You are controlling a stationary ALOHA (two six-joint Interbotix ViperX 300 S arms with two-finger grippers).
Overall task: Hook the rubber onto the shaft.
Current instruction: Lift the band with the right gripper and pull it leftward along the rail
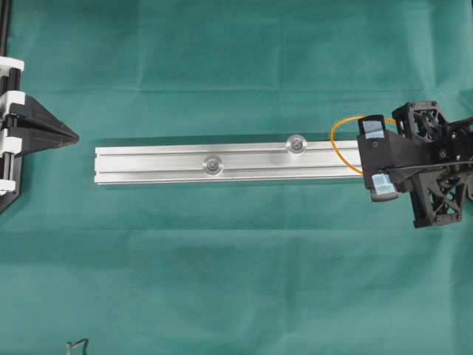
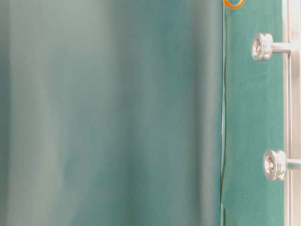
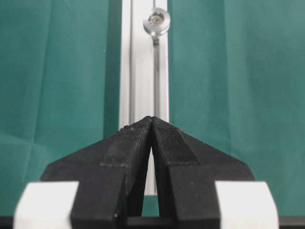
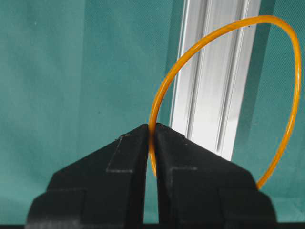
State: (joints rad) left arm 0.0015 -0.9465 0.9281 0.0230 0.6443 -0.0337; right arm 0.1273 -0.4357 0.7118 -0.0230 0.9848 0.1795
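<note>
Now | rubber point(image 4: 224, 71) pinched in right tool point(image 4: 152, 131) | looping above rail point(image 4: 214, 81)

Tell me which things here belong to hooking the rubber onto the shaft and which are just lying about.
Part of the job:
- thin orange rubber band, pinched in the right gripper
- two silver metal shafts standing on the long aluminium rail

Just lying about:
- green cloth over the table
- left gripper, shut and empty
- small dark bent object at the bottom edge
</note>
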